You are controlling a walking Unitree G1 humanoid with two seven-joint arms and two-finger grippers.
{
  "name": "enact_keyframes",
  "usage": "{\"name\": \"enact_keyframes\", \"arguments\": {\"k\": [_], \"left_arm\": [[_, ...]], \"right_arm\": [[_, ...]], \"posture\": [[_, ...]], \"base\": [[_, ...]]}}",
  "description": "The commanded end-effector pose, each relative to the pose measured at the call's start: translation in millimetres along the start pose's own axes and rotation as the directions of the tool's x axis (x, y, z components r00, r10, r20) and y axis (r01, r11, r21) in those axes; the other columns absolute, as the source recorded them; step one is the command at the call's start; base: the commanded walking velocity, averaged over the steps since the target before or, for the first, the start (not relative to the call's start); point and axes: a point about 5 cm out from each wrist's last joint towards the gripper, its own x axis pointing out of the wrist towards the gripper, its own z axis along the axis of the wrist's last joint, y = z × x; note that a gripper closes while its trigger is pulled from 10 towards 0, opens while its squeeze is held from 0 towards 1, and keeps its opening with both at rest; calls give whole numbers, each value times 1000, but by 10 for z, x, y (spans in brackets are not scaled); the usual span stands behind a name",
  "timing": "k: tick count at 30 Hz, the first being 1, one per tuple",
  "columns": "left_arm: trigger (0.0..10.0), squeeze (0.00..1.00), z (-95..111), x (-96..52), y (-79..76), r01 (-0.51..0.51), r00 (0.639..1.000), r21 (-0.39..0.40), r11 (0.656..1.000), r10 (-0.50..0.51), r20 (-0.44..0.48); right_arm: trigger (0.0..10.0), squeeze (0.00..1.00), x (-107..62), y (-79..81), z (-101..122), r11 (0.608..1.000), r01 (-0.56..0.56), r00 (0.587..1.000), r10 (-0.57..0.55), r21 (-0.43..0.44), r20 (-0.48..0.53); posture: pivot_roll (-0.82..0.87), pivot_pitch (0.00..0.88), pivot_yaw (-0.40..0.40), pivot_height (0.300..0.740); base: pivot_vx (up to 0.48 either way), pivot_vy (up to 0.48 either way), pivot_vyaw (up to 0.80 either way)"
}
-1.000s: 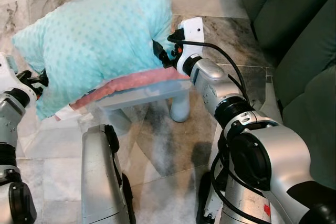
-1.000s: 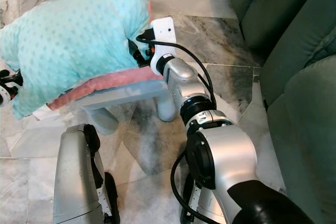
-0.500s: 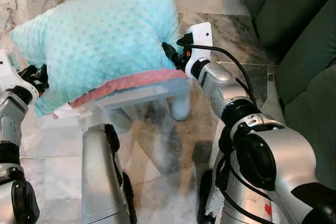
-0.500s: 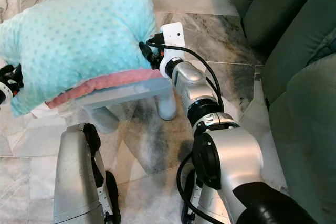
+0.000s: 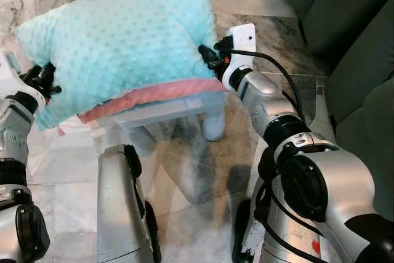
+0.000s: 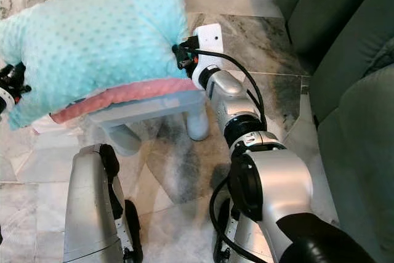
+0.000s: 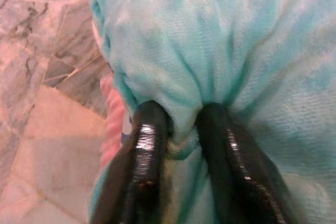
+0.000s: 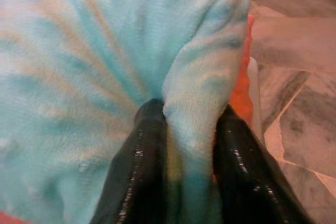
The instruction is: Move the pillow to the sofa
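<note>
Pillow (image 5: 120, 44) on chair (image 5: 166, 112) ahead, sofa (image 5: 351, 35) to right, left gripper (image 5: 44, 78) & right gripper (image 5: 206, 60) at pillow's ends

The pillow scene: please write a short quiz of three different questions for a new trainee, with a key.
1. True or false: both grippers are shut on the turquoise pillow.
2. What lies directly under the pillow? A) pink cushion B) green sofa C) bare floor
3. Fill in: the green sofa stands on the robot's ____ side.

Key:
1. True. The left gripper and the right gripper each pinch a fold of its fabric.
2. A. The pink cushion rests on a pale blue chair.
3. Right.
</note>
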Motion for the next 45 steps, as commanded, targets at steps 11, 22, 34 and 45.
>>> {"name": "enact_keyframes", "arguments": {"k": [11, 22, 34, 45], "left_arm": [[0, 0, 528, -73, -286, -23, 940, 116, 993, -18, 341], [0, 0, 145, -190, -818, 25, 935, 147, 989, -75, 346], [0, 0, -601, -401, -1383, 132, 975, 65, 989, -142, 169], [0, 0, -1304, -672, -1500, 189, 980, 53, 981, -185, -71]], "right_arm": [[0, 0, -17, -69, 303, 998, -56, 982, 55, 1, 180], [0, 0, -306, -346, 187, 993, 64, 960, -35, -95, 276], [0, 0, -902, -507, -128, 946, 303, 920, -259, -115, 292], [0, 0, -1131, -256, -339, 913, 398, 903, -371, -94, 215]], "posture": [[216, 240, -13, 390], [75, 77, -17, 390], [-99, 8, 29, 390], [-146, 1, 49, 390]], "base": [[0, 0, 0], [0, 0, 0], [0, 0, 0], [0, 0, 0]]}}
